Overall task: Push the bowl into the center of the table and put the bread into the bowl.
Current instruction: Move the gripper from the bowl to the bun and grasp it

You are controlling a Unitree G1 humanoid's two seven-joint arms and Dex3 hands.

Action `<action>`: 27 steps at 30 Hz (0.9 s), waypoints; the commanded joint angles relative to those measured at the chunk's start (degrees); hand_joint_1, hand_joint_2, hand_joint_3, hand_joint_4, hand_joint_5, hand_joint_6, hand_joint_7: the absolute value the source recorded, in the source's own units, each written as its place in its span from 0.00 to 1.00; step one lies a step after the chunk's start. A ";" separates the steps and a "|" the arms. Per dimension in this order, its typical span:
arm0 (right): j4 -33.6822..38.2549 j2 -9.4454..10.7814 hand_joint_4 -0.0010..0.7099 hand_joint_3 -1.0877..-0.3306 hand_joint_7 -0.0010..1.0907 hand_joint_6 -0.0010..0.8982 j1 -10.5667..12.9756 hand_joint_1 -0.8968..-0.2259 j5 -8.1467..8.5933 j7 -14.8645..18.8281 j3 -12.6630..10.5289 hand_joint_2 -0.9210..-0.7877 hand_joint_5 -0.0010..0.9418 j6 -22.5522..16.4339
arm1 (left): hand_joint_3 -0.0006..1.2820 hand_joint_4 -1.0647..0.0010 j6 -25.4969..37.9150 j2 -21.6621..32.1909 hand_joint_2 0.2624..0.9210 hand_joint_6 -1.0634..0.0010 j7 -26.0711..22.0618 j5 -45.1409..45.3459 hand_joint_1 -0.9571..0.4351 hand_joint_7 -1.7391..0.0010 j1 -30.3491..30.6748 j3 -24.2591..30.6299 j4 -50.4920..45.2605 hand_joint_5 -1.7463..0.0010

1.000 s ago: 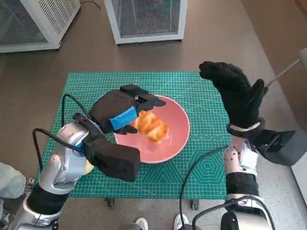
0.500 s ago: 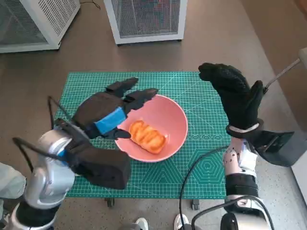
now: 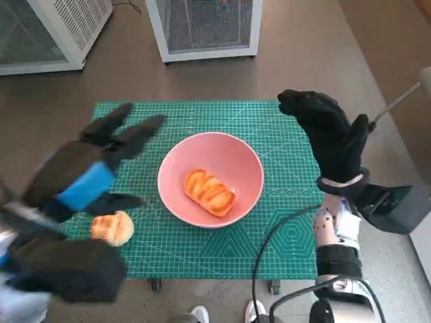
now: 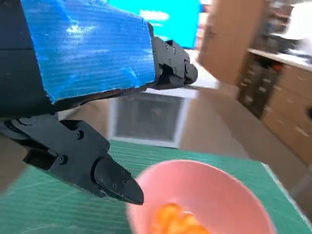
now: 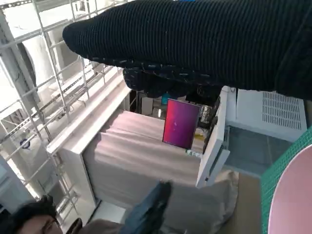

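My golden, ridged bread (image 3: pixel 209 191) lies inside the pink bowl (image 3: pixel 232 156). My left hand (image 3: pixel 84 171) hovers spread and empty; my right hand (image 3: pixel 330 134) likewise.

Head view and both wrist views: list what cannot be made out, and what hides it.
- Second bread piece, head view: partly covered by the blurred left robot hand.
- Bread in the bowl, left wrist view: cut off by the picture's edge.
- Bowl, right wrist view: only a sliver of rim at the edge.
- Right robot hand: its fingers show large but gloved in the right wrist view, where the glove fills the top.
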 commanded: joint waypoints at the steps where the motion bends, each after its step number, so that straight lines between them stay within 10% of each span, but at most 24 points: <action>1: -0.36 0.24 0.32 0.63 0.00 0.36 1.69 0.51 0.38 0.26 0.16 0.00 0.00 1.18 | 0.00 0.99 3.42 2.19 0.69 0.83 -2.79 -1.85 0.50 1.00 4.60 4.64 -4.04 1.00; 16: -0.43 0.35 0.32 0.64 0.00 0.36 1.74 0.50 0.24 0.28 0.34 0.00 0.00 1.31 | 0.00 1.00 12.62 10.22 0.66 0.83 -11.43 -6.71 0.58 1.00 13.04 7.48 -7.76 1.00; 27: -0.44 0.26 0.32 0.64 0.00 0.36 1.95 0.50 0.27 0.42 0.31 0.00 0.00 1.21 | 0.00 1.00 13.84 10.54 0.67 0.84 -8.36 -7.04 0.61 1.00 18.53 5.76 -6.05 1.00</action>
